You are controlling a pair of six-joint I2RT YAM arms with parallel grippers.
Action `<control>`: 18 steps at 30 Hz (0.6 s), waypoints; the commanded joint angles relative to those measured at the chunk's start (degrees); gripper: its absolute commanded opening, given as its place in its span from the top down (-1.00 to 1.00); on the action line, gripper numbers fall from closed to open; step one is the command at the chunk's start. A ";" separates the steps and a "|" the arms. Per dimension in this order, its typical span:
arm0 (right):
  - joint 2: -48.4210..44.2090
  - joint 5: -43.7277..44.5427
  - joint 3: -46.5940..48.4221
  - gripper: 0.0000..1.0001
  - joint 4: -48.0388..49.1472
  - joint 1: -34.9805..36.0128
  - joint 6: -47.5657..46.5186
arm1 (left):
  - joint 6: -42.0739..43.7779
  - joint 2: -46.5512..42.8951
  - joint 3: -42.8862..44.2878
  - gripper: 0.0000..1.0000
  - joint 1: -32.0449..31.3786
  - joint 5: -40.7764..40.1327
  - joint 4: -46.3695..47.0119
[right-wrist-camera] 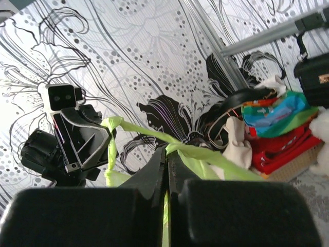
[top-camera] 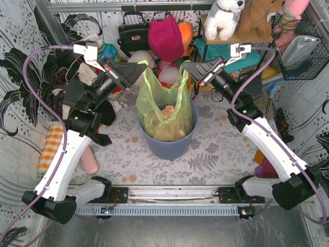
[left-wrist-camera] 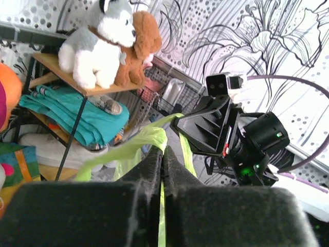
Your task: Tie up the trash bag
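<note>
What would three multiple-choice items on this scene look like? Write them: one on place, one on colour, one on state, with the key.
1. Where does the trash bag sit? A) in the bin B) on a shelf C) on the table
2. What colour is the trash bag? A) black B) light green C) pink
3. How do the left claw and right claw stand? A) both open B) one open C) both shut on the trash bag
Key: 1A, the bin's rim rings it; 2B, its plastic looks light green; 3C, each wrist view shows green plastic pinched in its shut claw.
</note>
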 commanded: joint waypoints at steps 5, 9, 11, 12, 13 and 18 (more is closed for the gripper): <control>-1.59 -7.96 -1.75 0.10 4.16 0.23 2.80 | -2.04 -1.16 -1.00 0.12 0.27 5.31 6.41; -1.52 -10.41 -1.52 -0.09 2.86 0.23 3.39 | -0.10 -0.58 -0.55 -0.04 0.37 7.06 2.32; -1.33 -11.51 -1.65 -0.08 3.05 0.18 3.69 | -0.02 -0.13 -0.55 -0.05 0.29 8.46 1.50; -1.23 -12.23 -1.57 -0.06 3.23 0.22 3.97 | -0.27 0.32 -0.51 -0.05 0.24 9.55 1.50; -1.03 -13.13 -1.48 -0.04 3.37 0.23 4.34 | -0.49 0.60 -0.34 -0.05 0.30 10.84 1.53; -0.51 -17.79 -1.51 -0.03 5.32 0.26 7.13 | -2.15 1.96 0.00 -0.05 0.36 18.86 2.35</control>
